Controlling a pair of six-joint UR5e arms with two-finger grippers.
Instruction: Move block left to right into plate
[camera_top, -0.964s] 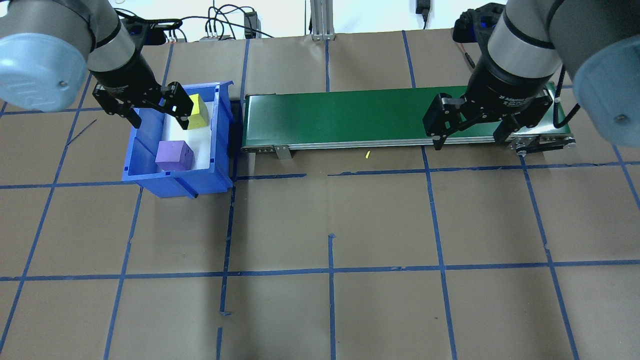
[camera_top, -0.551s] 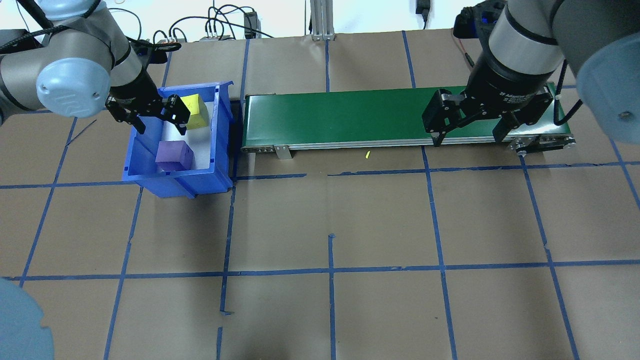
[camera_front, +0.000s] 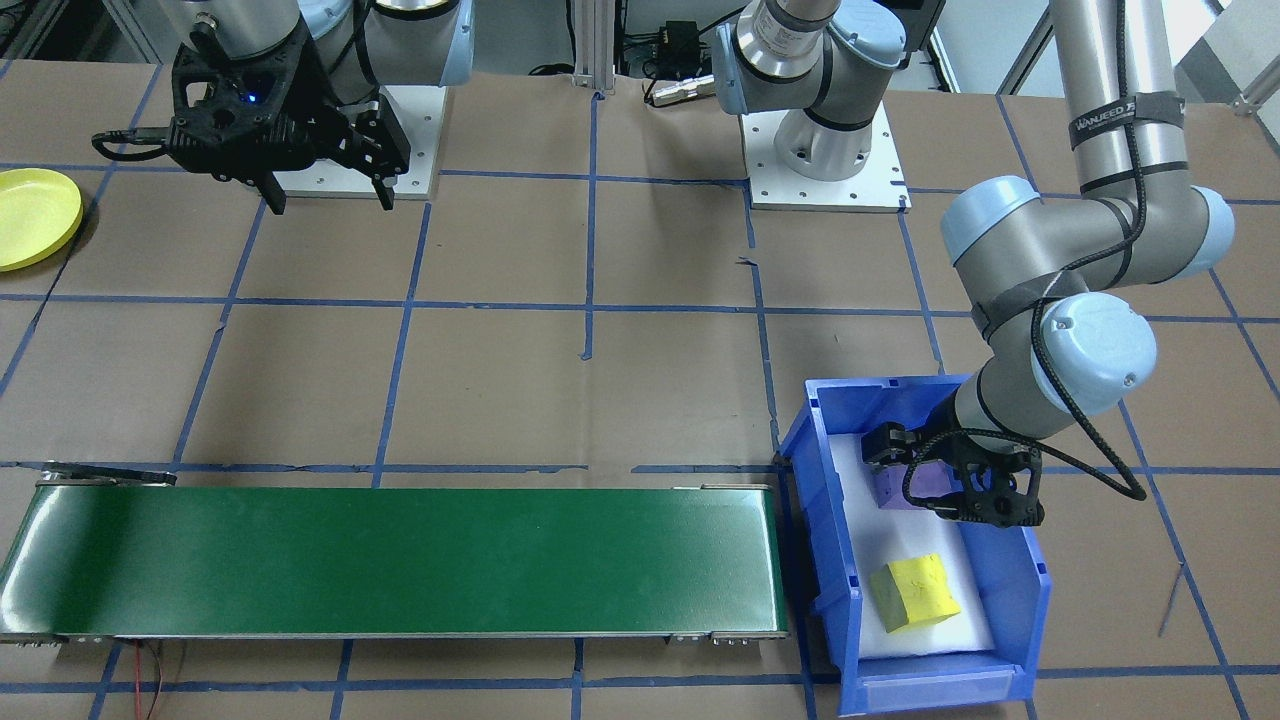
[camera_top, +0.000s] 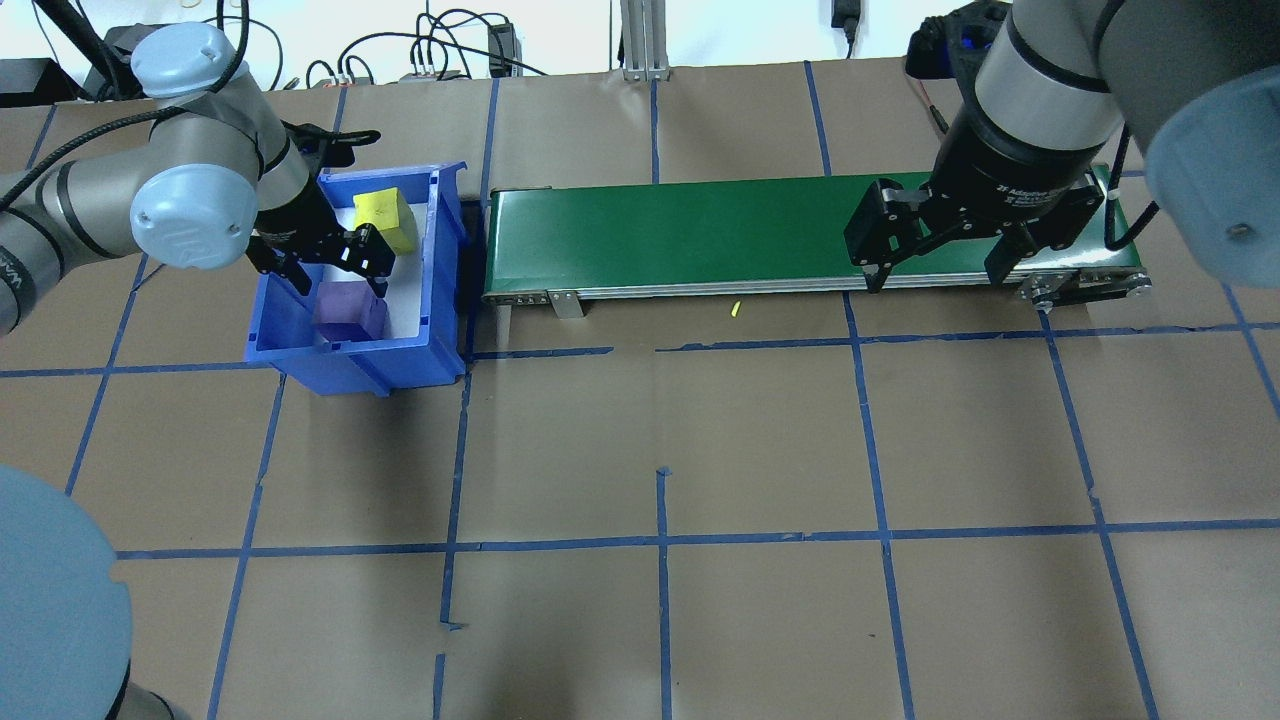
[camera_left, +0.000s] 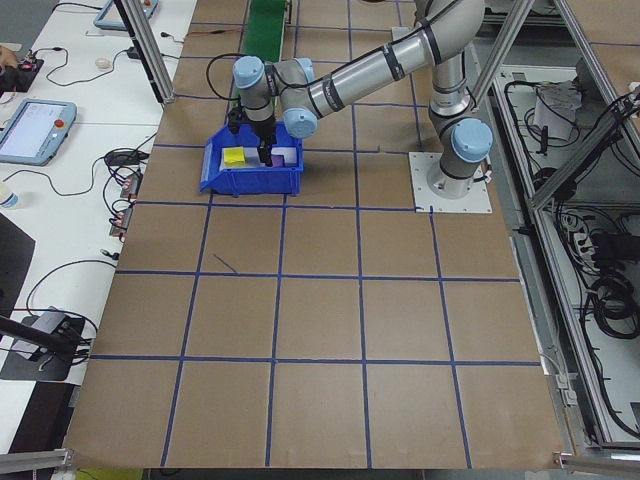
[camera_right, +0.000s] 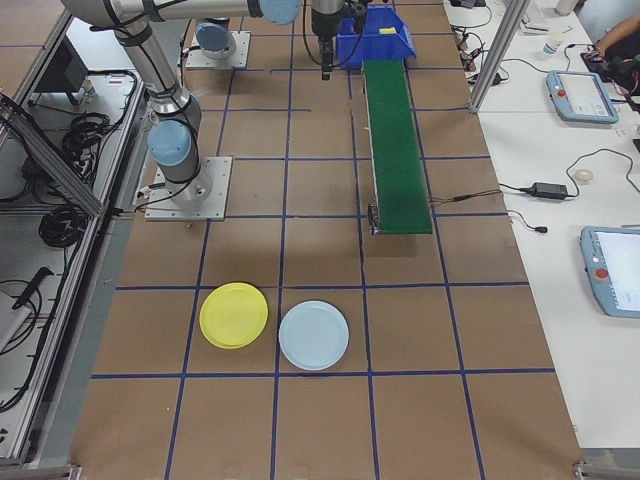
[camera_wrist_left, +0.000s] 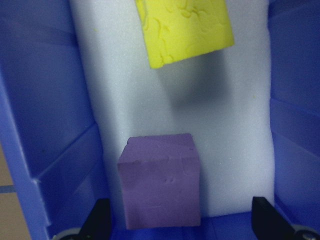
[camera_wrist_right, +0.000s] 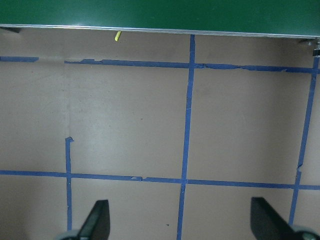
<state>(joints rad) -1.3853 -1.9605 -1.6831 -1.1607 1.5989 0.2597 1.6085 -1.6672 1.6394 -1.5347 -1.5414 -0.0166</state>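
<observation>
A purple foam block lies at the near end of the blue bin, on white foam padding. A yellow block lies tilted at the bin's far end. My left gripper is open and coming down toward the bin, its fingers still above the purple block. My right gripper hangs open and empty high over the bare table in front of the green conveyor. The yellow plate sits on the table on my right side, far from both grippers.
The conveyor runs from beside the bin toward my right. A light blue plate lies next to the yellow one. A small yellow scrap lies in front of the belt. Brown paper with blue tape lines covers the table.
My left gripper has moved from near the yellow block toward the bin's near end and dropped lower, now above the purple block. The right gripper has hardly moved.
</observation>
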